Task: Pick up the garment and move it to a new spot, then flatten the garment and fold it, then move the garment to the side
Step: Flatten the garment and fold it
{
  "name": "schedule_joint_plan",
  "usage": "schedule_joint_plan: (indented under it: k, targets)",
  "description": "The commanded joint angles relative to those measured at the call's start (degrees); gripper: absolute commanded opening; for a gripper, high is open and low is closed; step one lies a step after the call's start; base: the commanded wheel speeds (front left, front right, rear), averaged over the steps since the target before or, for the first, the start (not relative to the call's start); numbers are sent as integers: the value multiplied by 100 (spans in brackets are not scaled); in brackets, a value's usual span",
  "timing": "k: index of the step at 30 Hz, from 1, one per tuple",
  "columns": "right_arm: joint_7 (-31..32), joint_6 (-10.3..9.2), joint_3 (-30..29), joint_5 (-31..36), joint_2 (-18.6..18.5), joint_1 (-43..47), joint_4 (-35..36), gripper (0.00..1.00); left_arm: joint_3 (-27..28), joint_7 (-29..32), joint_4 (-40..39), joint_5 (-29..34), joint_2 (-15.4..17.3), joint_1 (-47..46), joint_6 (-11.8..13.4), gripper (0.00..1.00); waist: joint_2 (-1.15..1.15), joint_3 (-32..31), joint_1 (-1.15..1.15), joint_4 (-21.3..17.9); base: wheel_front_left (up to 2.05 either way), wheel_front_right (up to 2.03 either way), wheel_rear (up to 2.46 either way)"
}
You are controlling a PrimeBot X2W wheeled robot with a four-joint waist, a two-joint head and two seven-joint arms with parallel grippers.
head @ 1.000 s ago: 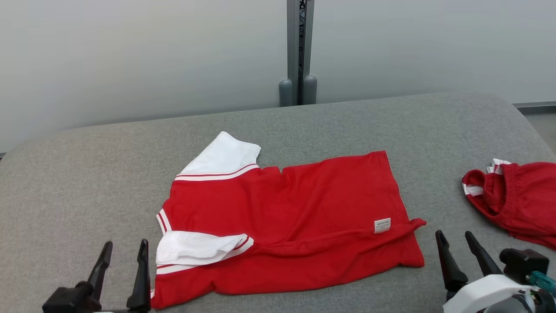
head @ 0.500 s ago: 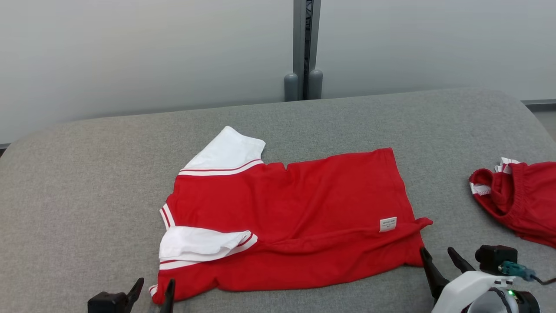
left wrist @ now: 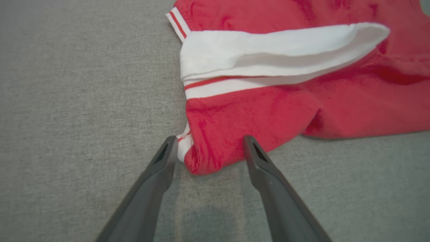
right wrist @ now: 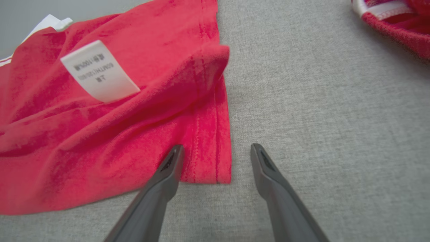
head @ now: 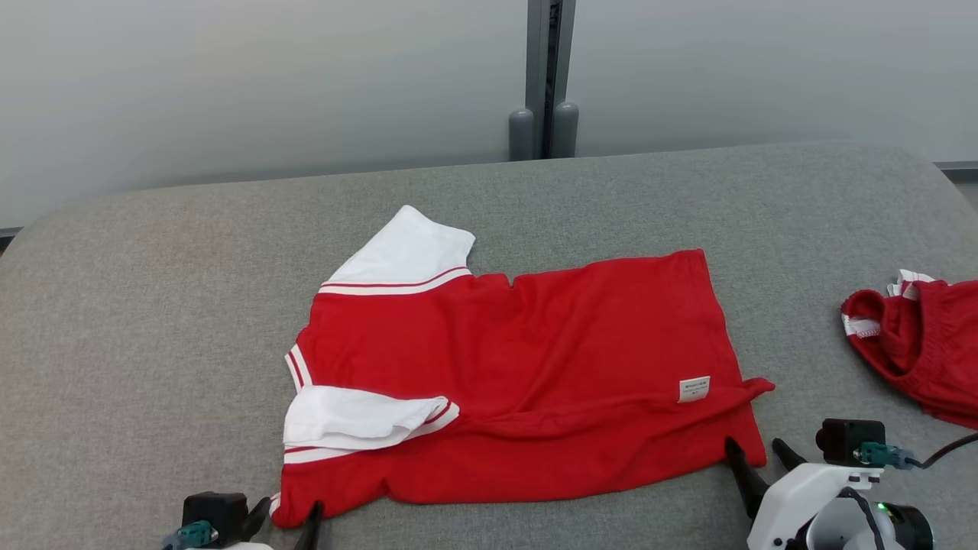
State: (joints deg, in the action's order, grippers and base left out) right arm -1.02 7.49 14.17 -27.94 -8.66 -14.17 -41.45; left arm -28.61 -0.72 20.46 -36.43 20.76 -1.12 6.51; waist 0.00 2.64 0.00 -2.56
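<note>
Red shirt [head: 519,367], spread but rumpled at the middle of the grey padded surface [head: 153,321], its near edge just before me; a second red garment [head: 917,344] lay well apart at the right. Risk, as I judged it: the near right corner was doubled, a raised fold running toward the care label [head: 694,389]; had my right gripper [right wrist: 216,147] closed there it might have taken one layer alone, and a lift would have dragged the rest into a heap; the near left corner was bunched below the folded white sleeve [head: 359,416], so my left gripper [left wrist: 210,141] might have pinched only the striped trim, or pushed the cloth ahead instead of catching it; an uneven hold between the two would have twisted the shirt. Pose: both arms were low at the near edge, fingers slanting forward and down; the left jaws stood wide, straddling the left corner; the right jaws stood wide too, one finger over the hem, the other over bare surface; nothing was held.
</note>
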Motion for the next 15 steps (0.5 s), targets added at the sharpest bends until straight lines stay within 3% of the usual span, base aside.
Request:
schedule_joint_plan:
  k: [1,8,9,10,11,12,13,15]
  targets:
    - [-2,2,30,-44,-17,-103,-61,100,-19,103,88,-69,5,-143,-56,100,0,33,0,18,0,0,0]
    - [24,2,162,-107,-16,-260,-220,100,-93,184,268,-46,-55,-358,-120,100,0,107,0,56,0,0,0]
    - [28,2,186,-125,-13,-280,-246,90,-101,190,307,-53,-70,-388,-130,92,0,111,0,62,0,0,0]
    - [45,2,216,-149,-10,-292,-270,58,-105,194,343,-75,-84,-416,-146,73,0,114,0,66,0,0,0]
    - [44,2,245,-161,-9,-304,-297,42,-111,199,377,-86,-91,-439,-145,49,0,116,0,68,0,0,0]
    - [43,2,268,-178,-8,-322,-318,14,-117,199,409,-90,-95,-457,-165,18,0,116,0,71,0,0,0]
    - [37,2,285,-198,-13,-335,-334,0,-113,166,437,-94,-108,-477,-180,0,0,116,0,74,0,0,0]
    - [23,2,334,-241,-17,-355,-365,0,-116,121,495,-118,-129,-499,-195,0,0,101,0,82,0,0,0]
